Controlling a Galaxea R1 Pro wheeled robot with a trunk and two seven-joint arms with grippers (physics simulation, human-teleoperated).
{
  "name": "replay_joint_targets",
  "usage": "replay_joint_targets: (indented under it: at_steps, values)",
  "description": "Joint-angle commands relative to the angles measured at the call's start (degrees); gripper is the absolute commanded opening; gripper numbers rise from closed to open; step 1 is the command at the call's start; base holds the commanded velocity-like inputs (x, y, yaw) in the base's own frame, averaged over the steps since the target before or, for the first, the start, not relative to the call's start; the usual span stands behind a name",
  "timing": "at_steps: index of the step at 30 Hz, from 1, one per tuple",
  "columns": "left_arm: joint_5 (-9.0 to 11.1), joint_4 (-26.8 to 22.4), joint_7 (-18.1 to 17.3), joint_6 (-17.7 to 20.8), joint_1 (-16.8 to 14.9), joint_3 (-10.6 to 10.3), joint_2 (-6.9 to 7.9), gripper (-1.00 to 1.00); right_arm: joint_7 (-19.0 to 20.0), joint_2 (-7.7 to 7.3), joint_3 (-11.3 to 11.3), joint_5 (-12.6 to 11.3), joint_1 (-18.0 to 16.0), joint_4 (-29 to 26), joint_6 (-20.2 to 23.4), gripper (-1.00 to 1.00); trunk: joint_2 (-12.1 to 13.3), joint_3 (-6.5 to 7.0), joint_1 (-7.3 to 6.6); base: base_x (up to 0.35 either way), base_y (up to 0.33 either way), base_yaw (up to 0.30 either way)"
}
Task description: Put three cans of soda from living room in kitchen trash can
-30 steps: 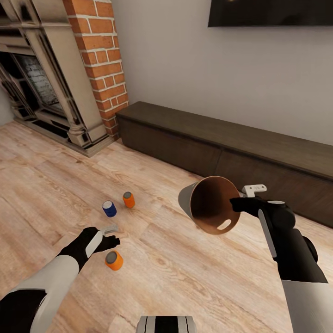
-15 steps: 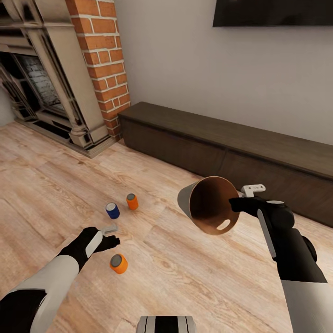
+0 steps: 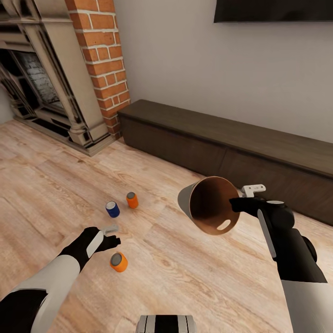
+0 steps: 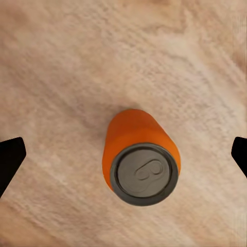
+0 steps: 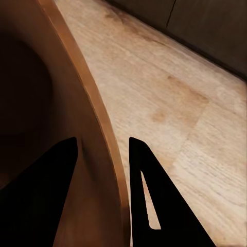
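Three cans stand upright on the light wood floor: an orange can point(image 3: 132, 200), a dark blue can point(image 3: 112, 209) beside it, and a nearer orange can point(image 3: 119, 262). My left gripper point(image 3: 111, 235) hovers just above that nearer orange can point(image 4: 141, 157). In the left wrist view the left gripper point(image 4: 125, 157) is open, its fingertips point(image 4: 10, 159) wide on either side of the can and not touching it. My right gripper point(image 3: 237, 203) is shut on the rim of the tash can point(image 3: 208, 206), held tilted in the air with its brown inside towards me. Its fingers point(image 5: 149, 195) straddle the rim point(image 5: 98, 134).
A long low dark wood cabinet point(image 3: 231, 148) runs along the wall behind. A red brick fireplace point(image 3: 99, 60) stands at the back left, and a black TV point(image 3: 273, 10) hangs above. Open wood floor point(image 3: 194, 282) lies around the cans.
The camera has turned slightly, so the cans and fireplace sit a little further right in the picture. Both arms keep their pose, and the bin stays held.
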Motion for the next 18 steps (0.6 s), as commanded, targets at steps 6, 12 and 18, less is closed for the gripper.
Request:
replay_joint_targets:
  at_steps: [6,12,18]
  values:
    - [-0.07,0.02,0.03,-0.03,0.00,-0.11,-0.09,1.00,0.25,-0.06,-0.16,-0.90,-0.11,-0.05,0.14,-1.00,-0.05,-0.66,0.07,0.000,0.000,0.000]
    - [-0.07,0.02,0.06,-0.04,0.00,-0.15,-0.09,1.00,0.30,-0.09,-0.26,-0.94,-1.05,-0.19,0.14,-1.00,-0.05,-0.66,0.07,0.000,0.000,0.000]
    - [-0.14,0.02,0.23,-0.10,0.00,-0.18,-0.10,1.00,0.29,-0.30,-0.46,-0.90,-1.91,-0.27,0.15,-1.00,-0.05,-0.66,0.07,0.000,0.000,0.000]
